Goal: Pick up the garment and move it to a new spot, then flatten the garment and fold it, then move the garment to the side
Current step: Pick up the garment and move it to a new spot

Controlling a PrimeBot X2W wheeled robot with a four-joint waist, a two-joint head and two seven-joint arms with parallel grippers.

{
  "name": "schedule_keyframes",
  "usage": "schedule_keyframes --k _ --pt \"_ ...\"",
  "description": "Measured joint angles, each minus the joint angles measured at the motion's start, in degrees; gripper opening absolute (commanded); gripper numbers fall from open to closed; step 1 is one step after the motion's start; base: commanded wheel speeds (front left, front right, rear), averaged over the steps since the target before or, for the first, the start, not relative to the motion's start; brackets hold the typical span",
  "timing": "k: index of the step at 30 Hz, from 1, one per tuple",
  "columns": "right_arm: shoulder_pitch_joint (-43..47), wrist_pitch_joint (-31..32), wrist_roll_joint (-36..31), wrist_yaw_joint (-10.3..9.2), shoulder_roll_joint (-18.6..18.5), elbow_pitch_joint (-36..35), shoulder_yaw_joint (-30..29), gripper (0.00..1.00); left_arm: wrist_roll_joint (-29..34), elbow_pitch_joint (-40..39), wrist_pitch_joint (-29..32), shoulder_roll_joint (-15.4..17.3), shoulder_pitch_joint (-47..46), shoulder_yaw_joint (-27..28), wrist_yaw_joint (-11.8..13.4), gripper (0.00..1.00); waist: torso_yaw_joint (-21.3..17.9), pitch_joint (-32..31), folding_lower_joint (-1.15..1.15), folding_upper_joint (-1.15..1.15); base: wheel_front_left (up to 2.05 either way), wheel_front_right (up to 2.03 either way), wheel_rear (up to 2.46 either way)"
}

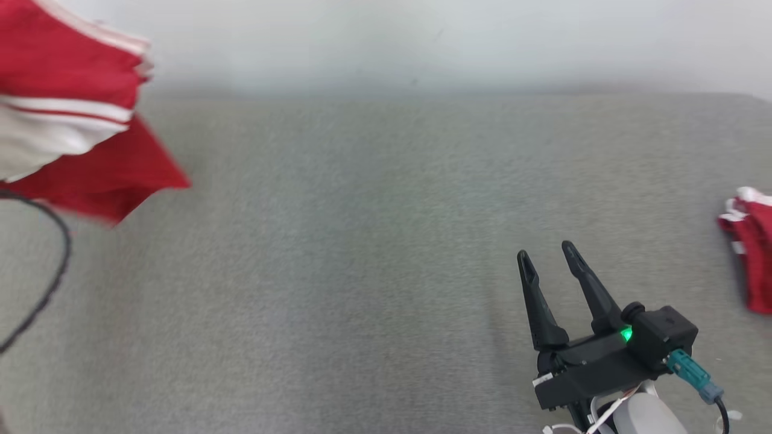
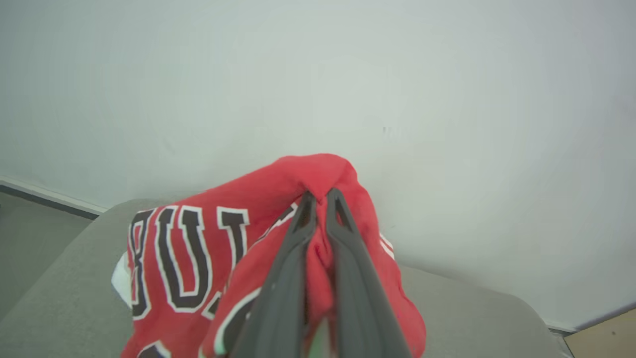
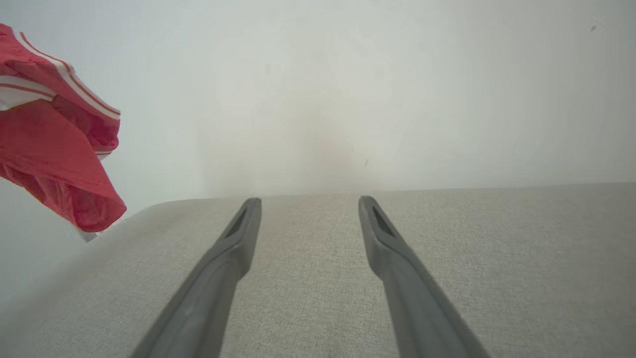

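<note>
The garment [image 1: 72, 120] is a red jersey with white stripes and black-and-white letters, hanging in the air at the head view's upper left. My left gripper [image 2: 320, 196] is shut on a bunched fold of the garment [image 2: 208, 258], which drapes down over the grey surface's edge. The garment [image 3: 54, 144] also hangs at the upper left of the right wrist view. My right gripper [image 1: 546, 253] stands open low over the grey surface at the lower right, with nothing between its fingers [image 3: 238, 238].
A grey fabric-covered surface [image 1: 362, 241] spreads across the scene, backed by a pale wall [image 1: 422, 42]. Another red and white cloth [image 1: 751, 247] lies at the right edge. A black cable [image 1: 51, 271] loops at the left edge.
</note>
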Motion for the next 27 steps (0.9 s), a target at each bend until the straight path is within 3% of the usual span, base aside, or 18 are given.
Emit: schedule_keyframes --k 13,18,27 --pt "2.02 -0.03 0.09 -0.01 0.77 -0.57 -0.45 1.0 -1.86 -12.78 4.34 -9.03 2.1 -9.57 0.07 0.0 -11.24 -2.98 0.0 0.0 0.0 0.0 0.0" --pt "2.29 -0.04 0.18 0.0 0.74 -1.01 -0.96 1.0 -1.44 -13.25 1.45 -12.26 5.55 -12.06 -0.15 0.0 -15.91 -2.89 0.0 0.0 0.0 0.0 0.0" --pt "2.96 -0.03 0.57 0.0 0.78 -1.11 -0.33 1.0 5.0 -4.95 -9.31 -13.79 16.66 -14.84 -1.0 0.0 -22.47 -1.89 0.01 0.0 0.0 0.0 0.0"
